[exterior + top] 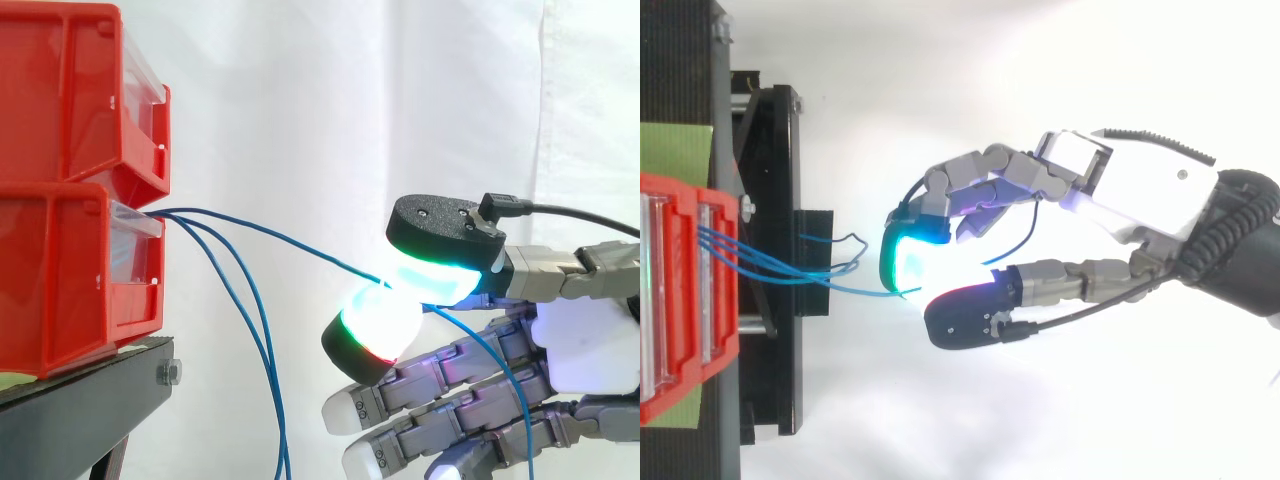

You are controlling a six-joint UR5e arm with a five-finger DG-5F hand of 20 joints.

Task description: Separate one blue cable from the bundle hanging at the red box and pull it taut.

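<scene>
The hand [585,340] sits closest, its fingers [380,320] clenched in a pinch. A glowing pad and the thumb's pad press together on one blue cable [290,240], while the rest of the fingers curl idle below. The pads are thick, rounded and soft-looking, which suits gripping so thin and smooth a strand. From the pinch the cable runs up in a shallow curve to the front edge of the lower red box [60,280], so it looks nearly but not fully taut. Past the pinch its tail drops down in front of the hand. Two other cables [263,350] hang limp from that same edge, apart from the held one, so the separating seems done. The box is glossy moulded plastic, stacked under a second box [60,90] at the edge of a black stand [80,410].
</scene>
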